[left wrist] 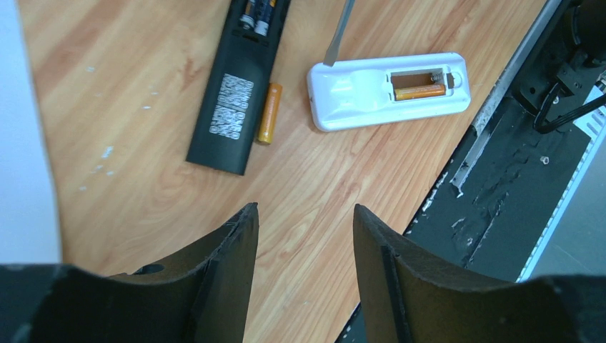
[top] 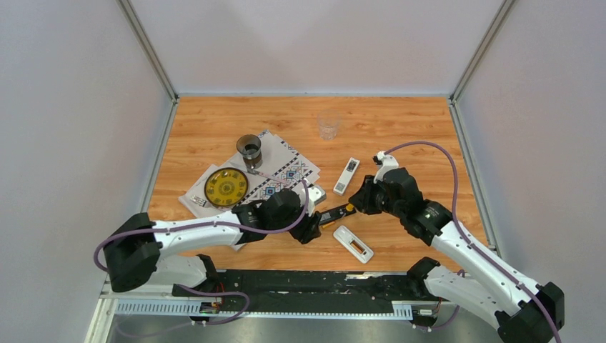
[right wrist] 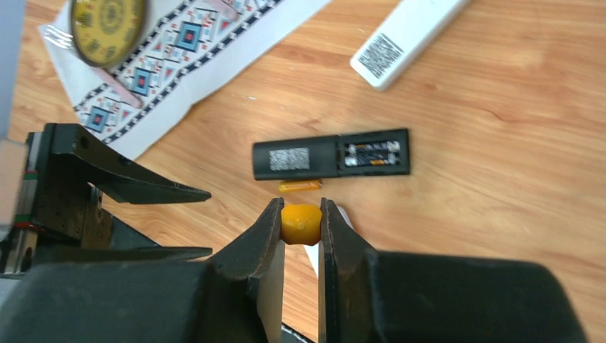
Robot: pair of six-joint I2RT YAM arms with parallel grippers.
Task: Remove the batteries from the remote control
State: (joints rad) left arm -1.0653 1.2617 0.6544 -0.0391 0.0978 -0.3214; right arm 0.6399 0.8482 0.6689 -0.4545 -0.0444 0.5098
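Observation:
A black remote (left wrist: 239, 93) lies face down with its compartment open and batteries (left wrist: 257, 14) inside. One loose orange battery (left wrist: 269, 113) lies beside it. A white remote (left wrist: 386, 89) lies open with one orange battery (left wrist: 419, 91) in it. My left gripper (left wrist: 306, 214) is open and empty, hovering near the black remote (top: 332, 214). My right gripper (right wrist: 301, 207) is shut on the orange screwdriver handle (right wrist: 301, 224). The screwdriver blade (left wrist: 339, 32) points at the white remote's end. The black remote (right wrist: 332, 153) and the loose battery (right wrist: 300, 186) lie just beyond my right fingers.
A second white remote (top: 347, 176) lies face down further back. A patterned placemat (top: 279, 171) carries a yellow plate (top: 226, 187) and a dark cup (top: 249, 148). A clear glass (top: 329, 126) stands at the back. The table's front edge with its black rail (left wrist: 500, 164) is close.

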